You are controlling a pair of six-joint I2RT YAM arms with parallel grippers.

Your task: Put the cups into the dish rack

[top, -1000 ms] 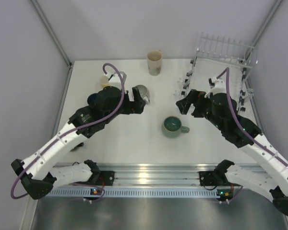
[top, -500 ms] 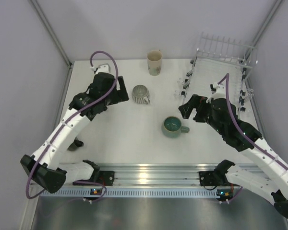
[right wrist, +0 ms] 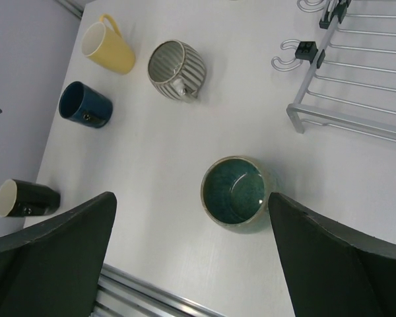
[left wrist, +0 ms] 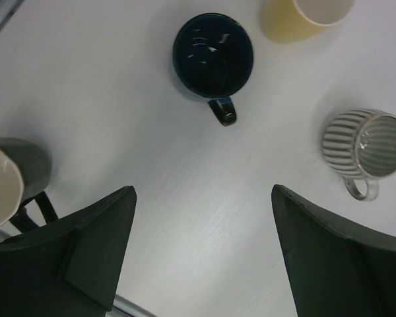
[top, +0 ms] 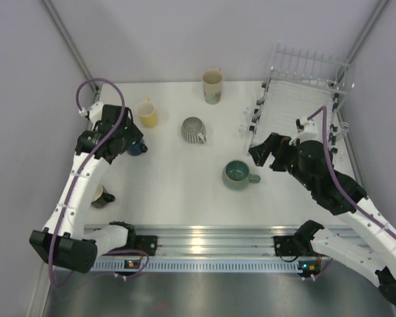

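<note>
Several cups stand on the white table: a cream one (top: 212, 86), a yellow one (top: 146, 113), a grey ribbed one (top: 194, 129), a teal one (top: 237, 174) and a black one (top: 102, 196). A dark blue cup (left wrist: 212, 56) lies ahead of my left gripper (left wrist: 203, 191), which is open and holds nothing. My right gripper (right wrist: 191, 196) is open above the table, and the teal cup (right wrist: 236, 193) shows between its fingers, nearer the right one. The dish rack (top: 303, 92) stands at the back right with no cup in it.
The rack's front bar and hooks (right wrist: 336, 72) lie just beyond the teal cup. A metal rail (top: 204, 238) runs along the table's near edge. Walls close in the left and right sides. The black cup (left wrist: 13, 181) sits close by my left finger.
My left arm has swung left, away from the grey ribbed cup, to the dark blue cup, uncovering the yellow one. My right arm has shifted slightly towards the near edge.
</note>
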